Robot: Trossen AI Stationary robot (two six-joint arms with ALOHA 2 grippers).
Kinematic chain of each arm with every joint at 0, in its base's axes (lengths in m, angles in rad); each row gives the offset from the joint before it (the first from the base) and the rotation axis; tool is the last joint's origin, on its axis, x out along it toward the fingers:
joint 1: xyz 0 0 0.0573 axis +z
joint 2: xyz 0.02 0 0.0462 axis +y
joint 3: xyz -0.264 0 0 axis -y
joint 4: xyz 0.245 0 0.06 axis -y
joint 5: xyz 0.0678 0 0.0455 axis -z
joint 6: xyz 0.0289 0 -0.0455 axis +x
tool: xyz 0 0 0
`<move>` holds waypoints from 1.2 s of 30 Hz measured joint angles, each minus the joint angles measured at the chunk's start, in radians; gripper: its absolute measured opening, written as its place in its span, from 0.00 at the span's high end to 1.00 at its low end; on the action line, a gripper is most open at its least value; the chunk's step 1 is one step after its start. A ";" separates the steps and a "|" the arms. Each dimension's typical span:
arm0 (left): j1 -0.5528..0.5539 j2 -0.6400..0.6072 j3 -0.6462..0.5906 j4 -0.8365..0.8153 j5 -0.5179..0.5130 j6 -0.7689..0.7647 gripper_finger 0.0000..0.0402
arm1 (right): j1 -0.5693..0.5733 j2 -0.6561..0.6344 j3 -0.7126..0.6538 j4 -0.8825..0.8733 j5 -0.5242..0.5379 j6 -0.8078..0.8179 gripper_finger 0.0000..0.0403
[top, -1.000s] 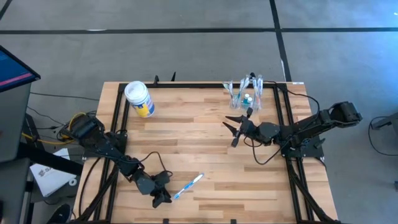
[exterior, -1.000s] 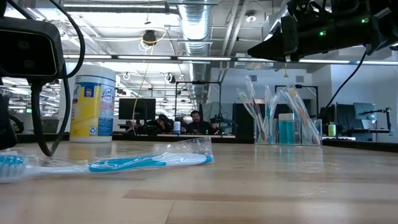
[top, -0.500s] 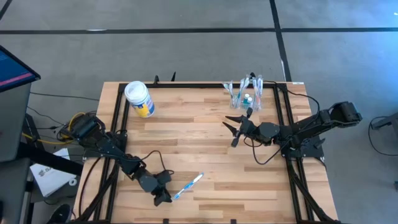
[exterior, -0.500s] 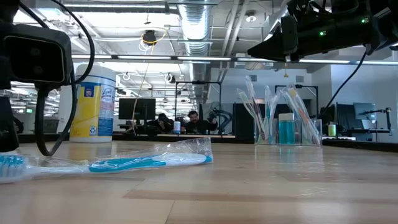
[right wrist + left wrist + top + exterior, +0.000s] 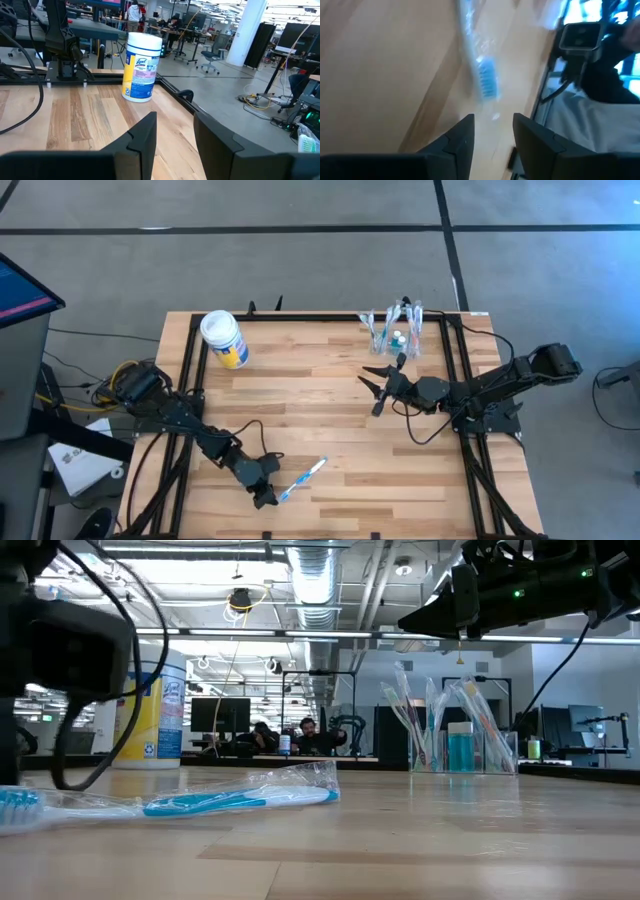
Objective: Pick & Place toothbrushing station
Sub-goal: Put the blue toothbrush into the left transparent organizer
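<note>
Blue-handled toothbrush (image 5: 303,477) lies just ahead of the unclenched left gripper (image 5: 265,500), handle angled toward the cup (image 5: 393,332); right gripper (image 5: 372,385) empty, parted.

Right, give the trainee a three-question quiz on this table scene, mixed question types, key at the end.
1. True or false: the wrapped blue-handled toothbrush lies flat on the wooden table.
2. Which gripper is right beside the toothbrush's bristle end? A) left gripper B) right gripper
3. Fill in: the clear plastic cup holding toothbrushes stands near the table's far ____ corner, seen from above.

Key: 1 true; 2 A; 3 right.
</note>
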 joint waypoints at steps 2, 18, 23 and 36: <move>0.000 -0.002 0.008 -0.065 0.025 -0.002 0.68 | 0.000 0.000 0.000 0.000 0.000 0.000 0.70; 0.016 -0.001 0.011 -0.048 -0.012 -0.001 0.69 | 0.000 0.000 0.000 0.000 0.000 0.000 0.70; 0.017 -0.001 0.015 -0.045 -0.014 -0.005 0.69 | 0.000 0.000 0.000 0.000 0.000 0.000 0.70; 0.020 0.000 0.058 -0.106 -0.032 0.009 0.69 | 0.000 0.000 0.000 0.000 0.000 0.003 0.70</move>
